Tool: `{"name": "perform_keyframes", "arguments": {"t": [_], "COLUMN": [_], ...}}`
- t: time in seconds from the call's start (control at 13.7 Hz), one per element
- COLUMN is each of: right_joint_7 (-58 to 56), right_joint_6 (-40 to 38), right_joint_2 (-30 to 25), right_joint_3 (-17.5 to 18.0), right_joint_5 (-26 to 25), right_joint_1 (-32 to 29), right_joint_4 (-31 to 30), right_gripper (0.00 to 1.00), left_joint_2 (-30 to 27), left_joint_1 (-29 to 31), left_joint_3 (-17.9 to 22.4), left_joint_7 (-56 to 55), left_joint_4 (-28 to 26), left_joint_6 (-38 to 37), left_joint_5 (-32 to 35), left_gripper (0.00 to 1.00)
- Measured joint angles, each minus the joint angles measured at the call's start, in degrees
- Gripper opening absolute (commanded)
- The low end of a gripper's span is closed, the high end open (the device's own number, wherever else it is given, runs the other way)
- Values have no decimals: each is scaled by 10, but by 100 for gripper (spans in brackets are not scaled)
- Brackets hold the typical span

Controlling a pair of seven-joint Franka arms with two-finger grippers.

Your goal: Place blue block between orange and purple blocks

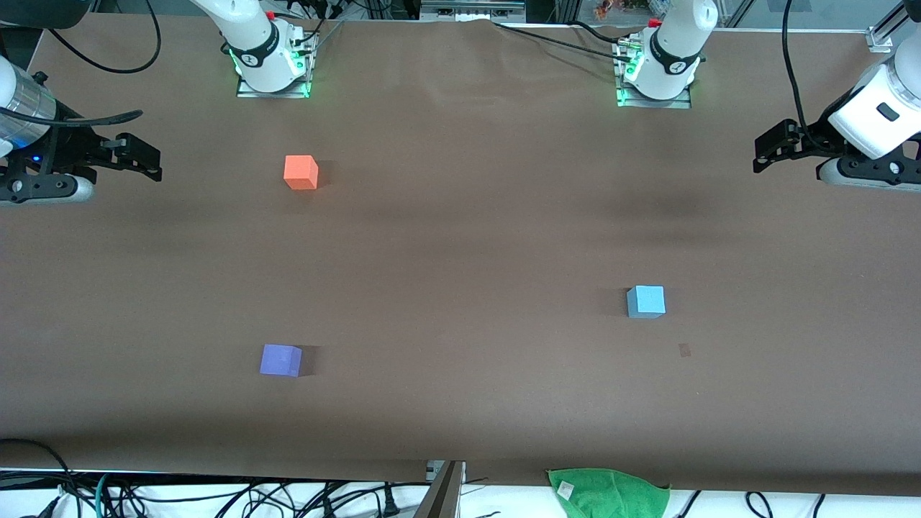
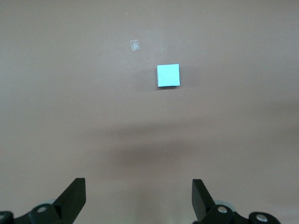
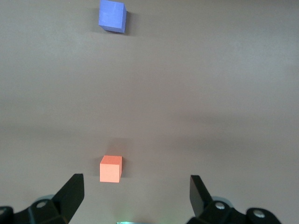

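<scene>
Blue block (image 1: 646,301) sits alone on the brown surface (image 1: 460,244), toward the left arm's end. Orange block (image 1: 301,173) lies well apart from it toward the right arm's end, farther from the front camera; purple block (image 1: 280,360) lies nearer to that camera than the blue block. Left end effector (image 2: 139,198) and right end effector (image 3: 136,195) both wait at the surface's ends, fingers spread and holding nothing.

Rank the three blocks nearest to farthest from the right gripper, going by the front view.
From the right gripper, fingers open, at the right arm's end of the table:
1. Orange block, nearer the arm bases.
2. Purple block, nearer the front camera.
3. Blue block, toward the left arm's end.
</scene>
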Motion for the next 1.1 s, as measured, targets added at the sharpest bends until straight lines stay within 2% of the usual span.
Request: {"name": "perform_keyframes", "arguments": {"t": [1.1], "right_joint_7": [0], "right_joint_6": [0], "right_joint_2": [0], "right_joint_3": [0], "right_joint_5": [0], "right_joint_1": [-2], "right_joint_4": [0], "right_gripper": [100], "left_joint_2": [-1], "left_joint_1": [0], "left_joint_3": [0], "left_joint_7": [0], "left_joint_4": [5], "left_joint_6": [-19], "left_joint_5": [12], "left_gripper": [100]}}
